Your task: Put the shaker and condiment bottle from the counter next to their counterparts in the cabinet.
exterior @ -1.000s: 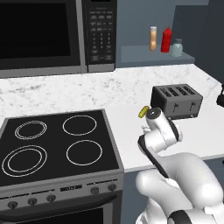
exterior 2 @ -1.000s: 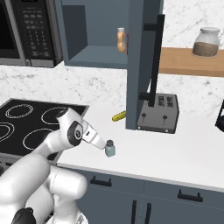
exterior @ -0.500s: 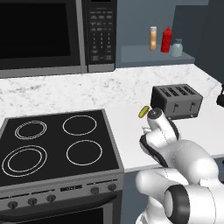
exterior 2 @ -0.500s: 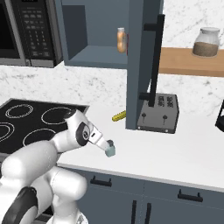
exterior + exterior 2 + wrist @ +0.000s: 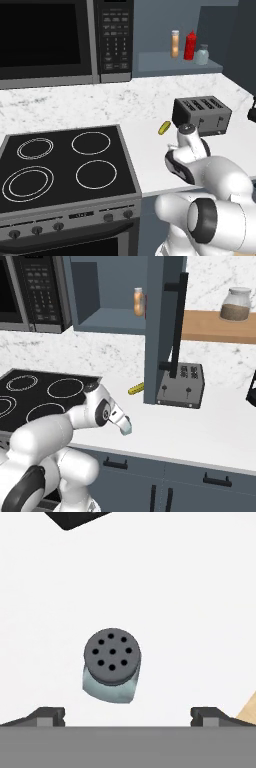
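Lowered since a second ago, the gripper (image 5: 127,714) hangs wide open above the shaker (image 5: 111,665) on the counter (image 5: 210,431), while the orange bottle (image 5: 174,44) already stands in the cabinet (image 5: 170,62) beside the red bottle (image 5: 189,46).

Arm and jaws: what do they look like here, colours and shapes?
The arm is glossy white with rounded, bulbous shells and dark grey to black bands and caps at the joints. In the hand view, the gripper shows two small dark, blocky tips. No cables are visible.
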Motion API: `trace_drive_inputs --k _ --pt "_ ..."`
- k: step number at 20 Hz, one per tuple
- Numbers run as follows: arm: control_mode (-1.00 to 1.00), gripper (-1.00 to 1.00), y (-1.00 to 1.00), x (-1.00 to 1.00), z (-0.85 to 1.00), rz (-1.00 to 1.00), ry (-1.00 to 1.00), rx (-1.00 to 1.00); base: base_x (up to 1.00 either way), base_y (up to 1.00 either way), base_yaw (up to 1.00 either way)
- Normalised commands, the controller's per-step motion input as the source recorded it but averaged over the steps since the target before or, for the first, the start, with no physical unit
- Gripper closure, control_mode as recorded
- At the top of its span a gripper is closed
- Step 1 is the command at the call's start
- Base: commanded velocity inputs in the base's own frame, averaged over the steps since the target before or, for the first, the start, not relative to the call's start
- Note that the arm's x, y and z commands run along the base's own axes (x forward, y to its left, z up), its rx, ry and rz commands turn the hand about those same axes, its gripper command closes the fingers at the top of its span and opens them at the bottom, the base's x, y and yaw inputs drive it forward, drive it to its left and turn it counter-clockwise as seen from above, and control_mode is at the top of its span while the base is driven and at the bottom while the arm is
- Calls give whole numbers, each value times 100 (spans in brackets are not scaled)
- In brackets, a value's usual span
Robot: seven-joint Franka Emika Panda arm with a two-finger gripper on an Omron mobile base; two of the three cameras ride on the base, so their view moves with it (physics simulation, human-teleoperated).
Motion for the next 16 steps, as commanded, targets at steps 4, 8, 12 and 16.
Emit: trace_drive_inputs --k 4,8,12,16 --pt "-100 -100 6 -2 0 0 -1 6 0 0 0" --pt "-100 -100 0 0 0 0 -5 1 0 0 0" --pt "-100 -100 0 3 -2 0 -1 0 0 0 0" --pt "-100 -100 0 9 -25 0 -3 0 0 0 0"
